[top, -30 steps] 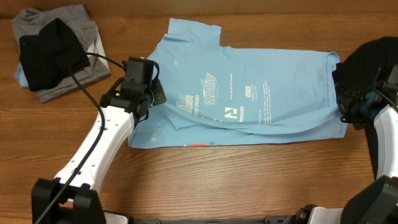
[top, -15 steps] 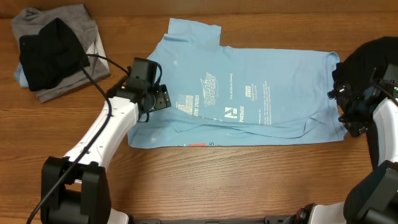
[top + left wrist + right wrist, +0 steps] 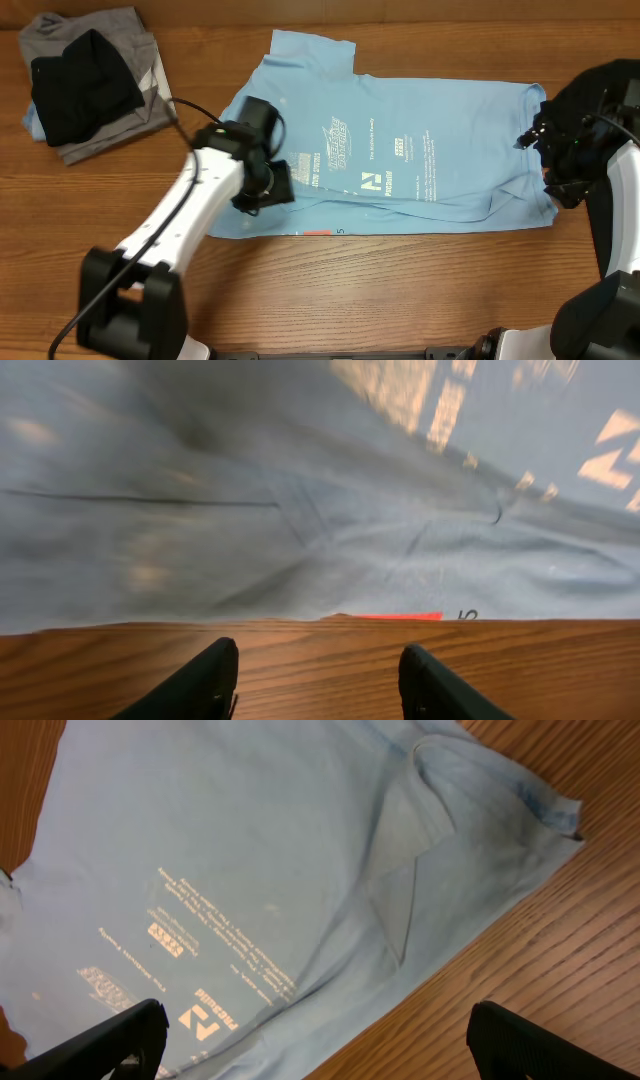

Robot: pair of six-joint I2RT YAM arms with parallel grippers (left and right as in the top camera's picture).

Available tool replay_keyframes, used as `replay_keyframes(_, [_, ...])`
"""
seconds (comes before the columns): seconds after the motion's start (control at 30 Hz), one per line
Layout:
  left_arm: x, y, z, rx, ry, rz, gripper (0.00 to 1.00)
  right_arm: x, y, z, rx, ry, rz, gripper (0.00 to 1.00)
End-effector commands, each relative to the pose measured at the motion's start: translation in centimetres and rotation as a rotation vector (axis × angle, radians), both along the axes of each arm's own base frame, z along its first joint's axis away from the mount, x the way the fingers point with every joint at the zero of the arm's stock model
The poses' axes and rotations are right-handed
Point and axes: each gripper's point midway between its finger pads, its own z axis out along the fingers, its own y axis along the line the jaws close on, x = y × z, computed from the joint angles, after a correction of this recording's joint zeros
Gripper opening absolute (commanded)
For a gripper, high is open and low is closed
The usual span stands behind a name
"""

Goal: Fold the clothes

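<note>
Left wrist view is smeared by blur: the print on the light blue T-shirt (image 3: 430, 110) is unreadable there, but a red strip (image 3: 395, 616) at the hem is visible. At the right edge of the overhead frame the right gripper (image 3: 315, 1018) merges with a dark mass (image 3: 600, 90); arm or cloth, cannot tell.

Left gripper (image 3: 318, 652): fingers apart, nothing between them, over the shirt's lower-left hem. Its white arm rises from lower left.

Right gripper: fingers wide apart, empty, above the shirt's right end.

The shirt lies spread at centre frame, with a crease across its lower part. Grey and black pile (image 3: 90, 80) sits upper left, well apart. Open wood of the table (image 3: 400, 300) runs below the hem.
</note>
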Motion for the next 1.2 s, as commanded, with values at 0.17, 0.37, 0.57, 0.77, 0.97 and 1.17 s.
replay_keyframes(0.17, [0.1,-0.1,-4.8,0.064,0.106,0.139,0.55,-0.1,1.3,0.5,0.000,-0.013,0.069,1.00])
replay_keyframes(0.37, [0.2,0.2,-7.2,0.084,0.158,0.166,0.54,-0.4,0.8,0.4,-0.032,0.004,0.082,1.00])
replay_keyframes(0.57, [1.0,-0.1,-7.5,0.071,0.129,0.167,0.50,-0.3,0.7,0.4,-0.036,-0.003,0.081,1.00])
replay_keyframes(0.77, [1.5,-0.3,-8.1,0.066,0.122,0.189,0.46,-0.3,0.7,0.4,-0.036,-0.002,0.081,1.00])
replay_keyframes(0.97, [1.3,-0.2,-8.7,0.075,0.139,0.189,0.41,-0.3,0.7,0.4,-0.036,-0.002,0.081,1.00])
replay_keyframes(1.17, [1.6,-0.2,-8.7,0.076,0.127,0.189,0.25,-0.3,0.7,0.4,-0.036,-0.002,0.081,1.00])
